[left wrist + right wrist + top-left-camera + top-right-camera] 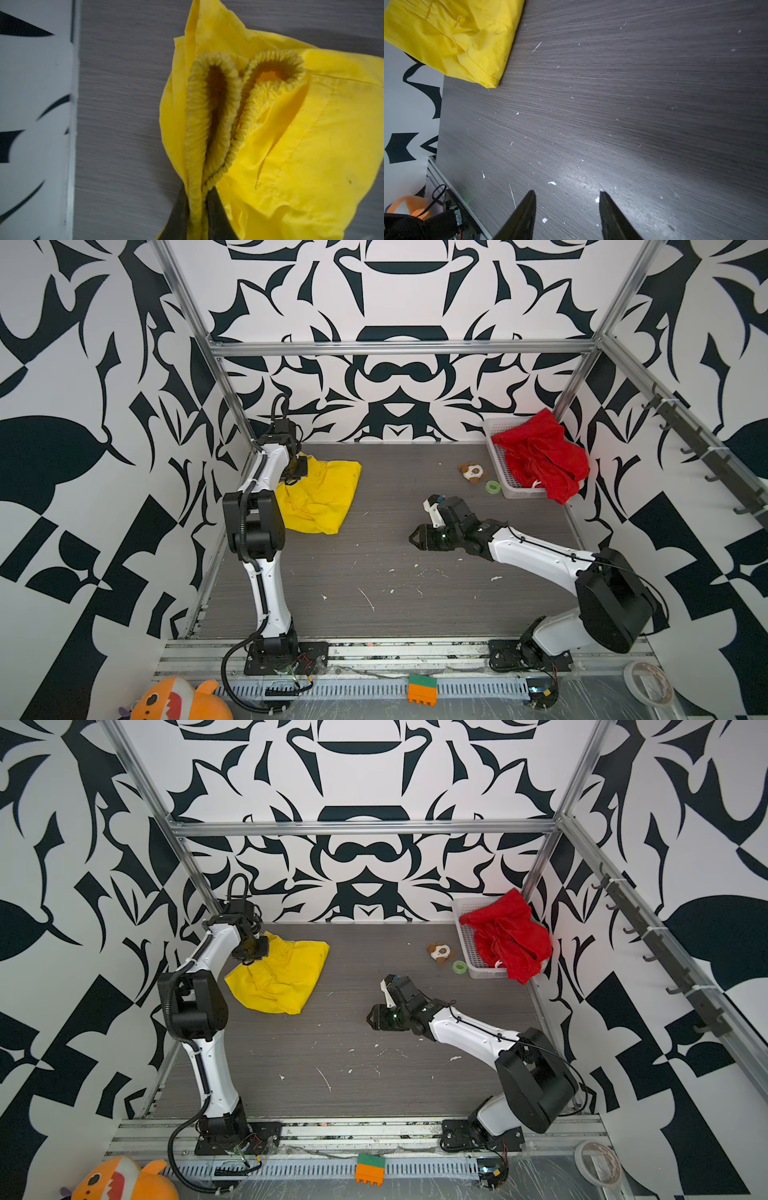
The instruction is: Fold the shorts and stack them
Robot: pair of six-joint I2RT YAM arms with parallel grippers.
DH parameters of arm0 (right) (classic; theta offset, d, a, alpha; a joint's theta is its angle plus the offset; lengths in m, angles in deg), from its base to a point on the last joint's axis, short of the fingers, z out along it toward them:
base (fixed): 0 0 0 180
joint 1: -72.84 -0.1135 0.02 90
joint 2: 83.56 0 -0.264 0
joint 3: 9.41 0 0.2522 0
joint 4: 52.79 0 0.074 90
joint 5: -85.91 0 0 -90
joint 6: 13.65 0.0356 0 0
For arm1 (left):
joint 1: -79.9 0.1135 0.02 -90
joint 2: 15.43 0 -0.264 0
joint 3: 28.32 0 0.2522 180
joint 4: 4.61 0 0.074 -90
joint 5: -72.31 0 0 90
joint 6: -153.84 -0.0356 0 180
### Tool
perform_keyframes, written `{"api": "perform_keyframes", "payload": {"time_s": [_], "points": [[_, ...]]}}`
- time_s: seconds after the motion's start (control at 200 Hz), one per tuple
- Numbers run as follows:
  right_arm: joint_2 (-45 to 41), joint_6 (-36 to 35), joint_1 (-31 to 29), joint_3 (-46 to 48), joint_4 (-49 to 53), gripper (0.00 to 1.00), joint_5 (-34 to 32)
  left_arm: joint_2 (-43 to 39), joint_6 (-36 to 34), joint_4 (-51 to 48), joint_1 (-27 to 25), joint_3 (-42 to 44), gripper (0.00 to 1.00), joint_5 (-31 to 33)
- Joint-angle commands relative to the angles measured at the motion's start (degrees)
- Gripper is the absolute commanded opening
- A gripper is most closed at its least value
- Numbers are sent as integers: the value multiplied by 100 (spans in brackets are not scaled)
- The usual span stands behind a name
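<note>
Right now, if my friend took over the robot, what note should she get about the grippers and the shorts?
Grippers: the left gripper is shut on the waistband of the yellow shorts. The right gripper is open and empty over the table.
Things: the yellow shorts lie rumpled at the far left of the table. The red shorts are bunched in the basket, spilling over its edge, far right.
Done: no tidy fold or stack yet.
Left: fold yellow, fetch and fold red, stack both.
</note>
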Motion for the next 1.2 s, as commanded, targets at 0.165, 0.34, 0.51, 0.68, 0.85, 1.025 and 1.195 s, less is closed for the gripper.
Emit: {"api": "perform_keyframes", "payload": {"time_s": [0.165, 0.34, 0.51, 0.68, 0.85, 1.025, 1.195], "points": [[-276, -41, 21, 109, 157, 53, -132, 639, -538, -734, 280, -1918, 73, 1584], [-247, -26, 29, 67, 103, 53, -131, -448, -380, -452, -38, -1247, 92, 1404], [-62, 18, 25, -64, -43, 54, 6, -1294, 86, -158, -621, 439, 95, 1038], [-49, 77, 21, -87, -111, 54, 192, -1358, 647, 306, -684, 1810, 97, 756], [-144, 82, 20, -11, -84, 54, 160, -922, 858, 561, -622, 2159, 99, 643], [-235, 155, 21, 112, -125, 54, 88, -494, 895, 802, -462, 2174, 99, 420], [-348, 200, 21, 203, -126, 53, 12, -90, 877, 828, -237, 1863, 98, 85]]}}
